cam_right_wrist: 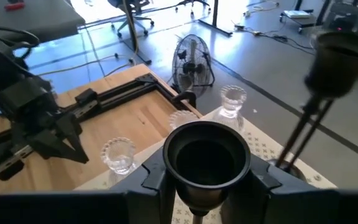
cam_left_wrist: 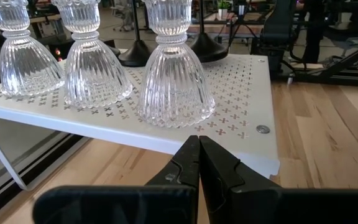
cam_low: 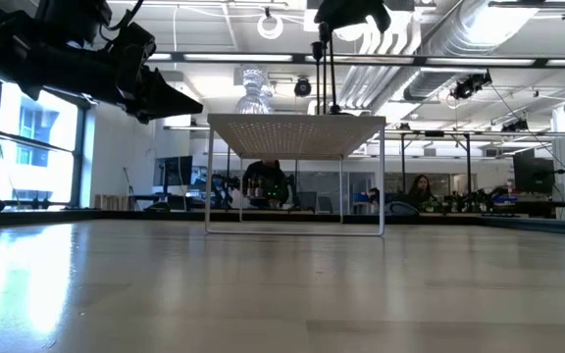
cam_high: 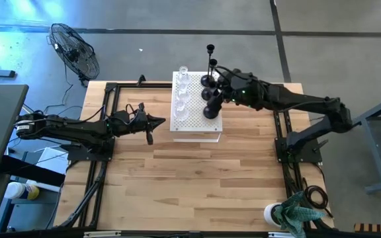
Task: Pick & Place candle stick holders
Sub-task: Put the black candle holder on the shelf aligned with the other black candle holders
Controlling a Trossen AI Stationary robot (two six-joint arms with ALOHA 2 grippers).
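Holders of two kinds stand on a white perforated board raised on thin legs over the wooden tabletop: three clear ribbed glass ones in a row along its left side, and black ones with domed bases and thin stems along its right. The right pincer is part open at a black holder just under its round cup. The left pincer hovers clenched, empty, beside the board.

A white perforated board on thin legs stands on the wooden bench. A black fan sits on the grey floor beyond the bench's far left corner. A green cloth lies at the near right corner.
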